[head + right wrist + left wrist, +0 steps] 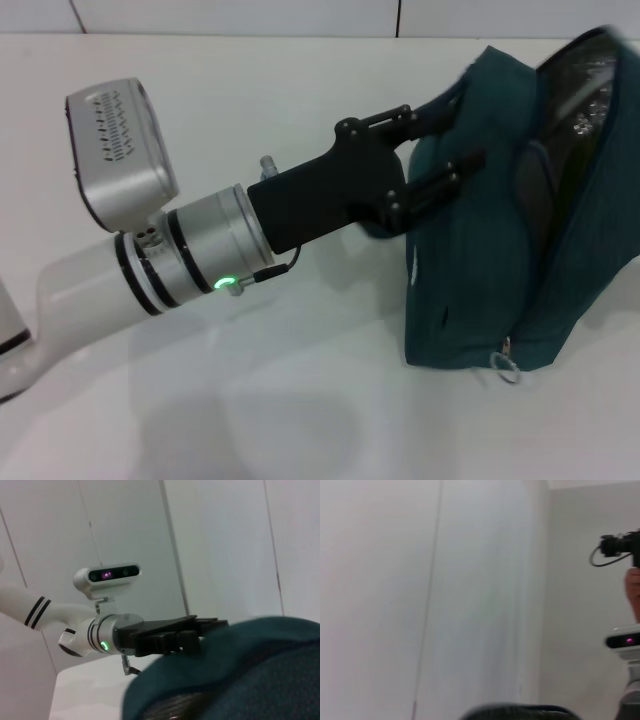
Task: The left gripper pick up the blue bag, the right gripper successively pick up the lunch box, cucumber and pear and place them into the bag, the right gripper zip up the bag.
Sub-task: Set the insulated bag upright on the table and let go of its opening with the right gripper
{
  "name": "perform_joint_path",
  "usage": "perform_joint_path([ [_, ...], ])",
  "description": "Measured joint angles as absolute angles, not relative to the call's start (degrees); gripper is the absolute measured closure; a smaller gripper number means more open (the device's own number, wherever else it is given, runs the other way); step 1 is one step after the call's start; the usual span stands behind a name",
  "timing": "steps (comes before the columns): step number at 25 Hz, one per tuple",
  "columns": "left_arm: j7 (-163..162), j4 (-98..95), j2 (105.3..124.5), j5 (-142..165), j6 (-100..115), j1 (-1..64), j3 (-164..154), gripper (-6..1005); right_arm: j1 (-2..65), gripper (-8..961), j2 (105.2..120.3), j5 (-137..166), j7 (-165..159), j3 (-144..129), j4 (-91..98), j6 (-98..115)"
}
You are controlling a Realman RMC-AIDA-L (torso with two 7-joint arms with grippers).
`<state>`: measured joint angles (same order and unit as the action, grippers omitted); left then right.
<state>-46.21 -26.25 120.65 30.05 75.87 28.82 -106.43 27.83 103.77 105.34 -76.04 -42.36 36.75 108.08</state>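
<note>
Large dark teal-blue fabric bag (520, 270) w/ silver foil lining sits at the right of the white table (300, 420), top gaping open, metal ring zip pull (508, 368) hanging at its lower near corner. Black two-finger left gripper (425, 160) on its silver-ringed, green-lit wrist reaches in from the left, fingers open at the bag's left side. Right wrist view shows same gripper (200, 630) beyond the bag fabric (240, 675). Right gripper not seen; can't tell its state.
</note>
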Motion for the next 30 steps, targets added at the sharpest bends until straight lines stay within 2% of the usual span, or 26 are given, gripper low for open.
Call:
perform_joint_path([
  [7,-44.0,-24.4,120.61,22.8,72.7,28.5,-109.6,513,29.2,887,103.50,106.9,-79.7,-42.4,37.7,107.6],
  [11,-43.9,-24.2,120.28,22.7,72.8,28.2,-109.6,520,29.5,888,103.84,107.0,-83.1,-42.3,37.8,107.8],
  [16,-42.8,-23.6,120.20,23.1,74.0,27.4,-109.7,523,28.1,785,105.01,106.4,-83.7,-41.4,38.0,107.7],
  [21,-41.0,-23.6,120.46,23.2,74.4,26.6,-111.1,523,25.1,676,107.94,106.3,-83.4,-40.9,42.6,107.8],
  [24,-40.7,-23.7,120.35,23.3,74.5,26.5,-112.1,524,22.6,611,109.07,106.0,-82.1,-40.4,45.2,107.9],
  [30,-38.9,-23.4,120.62,23.1,74.5,26.3,-113.2,524,19.1,376,111.01,102.8,-73.1,-33.9,45.8,110.9],
])
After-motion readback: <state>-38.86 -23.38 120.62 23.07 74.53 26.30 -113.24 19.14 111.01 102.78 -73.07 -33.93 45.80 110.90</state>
